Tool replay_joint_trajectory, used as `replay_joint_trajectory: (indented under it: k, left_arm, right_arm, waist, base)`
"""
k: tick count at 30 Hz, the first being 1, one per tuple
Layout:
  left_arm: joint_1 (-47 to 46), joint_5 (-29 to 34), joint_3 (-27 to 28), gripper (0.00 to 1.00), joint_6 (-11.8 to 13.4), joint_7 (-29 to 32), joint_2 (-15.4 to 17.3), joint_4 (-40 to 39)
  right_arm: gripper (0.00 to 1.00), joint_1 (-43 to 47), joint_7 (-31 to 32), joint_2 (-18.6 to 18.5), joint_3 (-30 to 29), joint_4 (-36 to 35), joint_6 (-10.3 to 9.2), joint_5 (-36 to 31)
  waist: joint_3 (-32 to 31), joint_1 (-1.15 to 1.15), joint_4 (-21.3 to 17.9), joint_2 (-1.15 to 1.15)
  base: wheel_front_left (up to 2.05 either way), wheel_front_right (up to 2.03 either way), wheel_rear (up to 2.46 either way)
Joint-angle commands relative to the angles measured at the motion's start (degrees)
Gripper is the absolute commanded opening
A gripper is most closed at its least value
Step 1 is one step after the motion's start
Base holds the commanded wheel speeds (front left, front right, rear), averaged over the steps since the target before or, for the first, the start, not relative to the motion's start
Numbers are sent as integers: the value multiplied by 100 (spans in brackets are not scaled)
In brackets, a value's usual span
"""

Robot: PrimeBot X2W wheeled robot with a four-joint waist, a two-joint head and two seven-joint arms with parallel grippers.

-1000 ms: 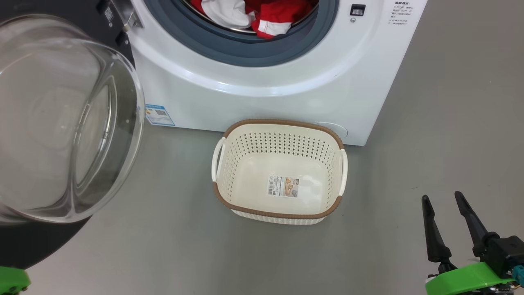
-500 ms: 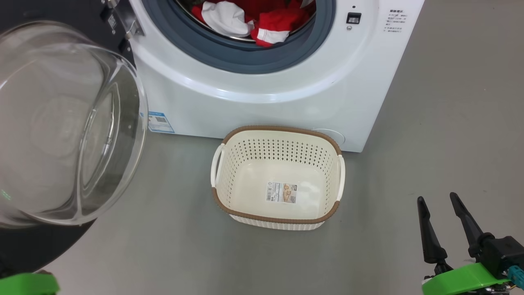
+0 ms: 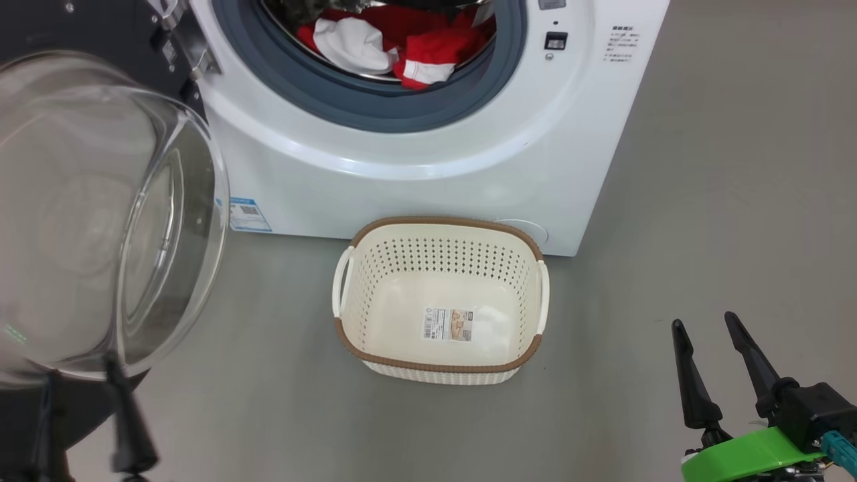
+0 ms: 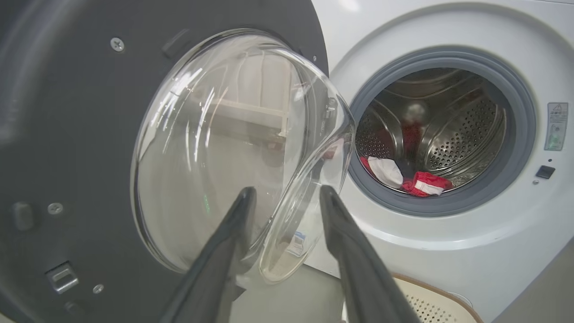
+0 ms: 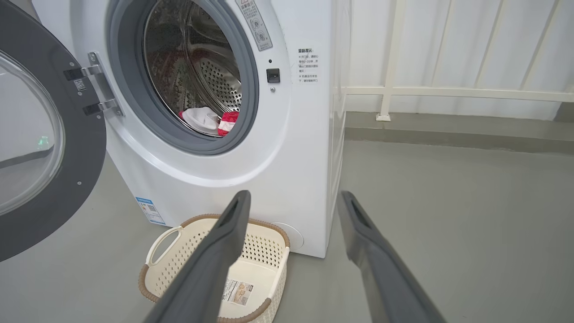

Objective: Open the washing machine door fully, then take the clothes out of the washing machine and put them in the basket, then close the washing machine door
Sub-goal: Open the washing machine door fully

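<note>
Clothes [image 3: 402, 50], red fabric with a white stripe beside a plain white piece, lie low at the front of the steel drum inside the washing machine [image 3: 402, 181]. The small heap spreads side to side along the lower lip of the grey rubber ring.

The washing machine door [image 3: 100, 221] stands swung wide to the robot's left, its clear glass bowl bulging toward the camera. Whether it is at its limit cannot be told.

The left gripper [image 4: 285, 190] sits low, near the bottom of that bowl, its two dark fingers apart and holding nothing. In the left wrist view the clothes lie to the right of the fingers, past the bowl's edge, so the bowl looks to partly bar a straight reach.

The right gripper [image 3: 703, 321] hovers at the lower right, well apart from the machine, fingers spread wide and empty. In the right wrist view the clothes lie up and to the left of its fingers, with nothing in between. Both arms seem about equally far from the drum, but the right looks to have the clearer line.

The basket [image 3: 438, 220] stands on the floor just in front of the machine, below the opening and between the two grippers. It holds no clothing; a label sticker shows on its bottom.
</note>
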Motion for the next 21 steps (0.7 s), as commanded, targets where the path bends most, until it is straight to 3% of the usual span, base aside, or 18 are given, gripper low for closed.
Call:
replay_joint_trajectory:
  k: [1,2,8,21]
  left_arm:
    - [12,92,83,95,52,49,52,-247]
    - [62,120,-5,100,77,88,45,-314]
    - [224,216,-513,100,117,241,21,-548]
    - [189,312,-1384,100,-267,434,42,-24]
  right_arm:
    - [100,-143,-37,-76,133,-135,36,59]
    - [100,-135,-37,-76,137,-130,36,72]
    - [100,-57,-37,-76,175,-99,36,115]
    - [100,167,-37,-76,362,22,36,142]
  waist:
    - [-51,0,-51,0]
    - [-74,0,-77,0]
    - [-223,0,-223,0]
    - [-643,0,-707,0]
  base:
    - [0,0,0]
    - [0,0,0]
    - [0,0,0]
    - [0,0,0]
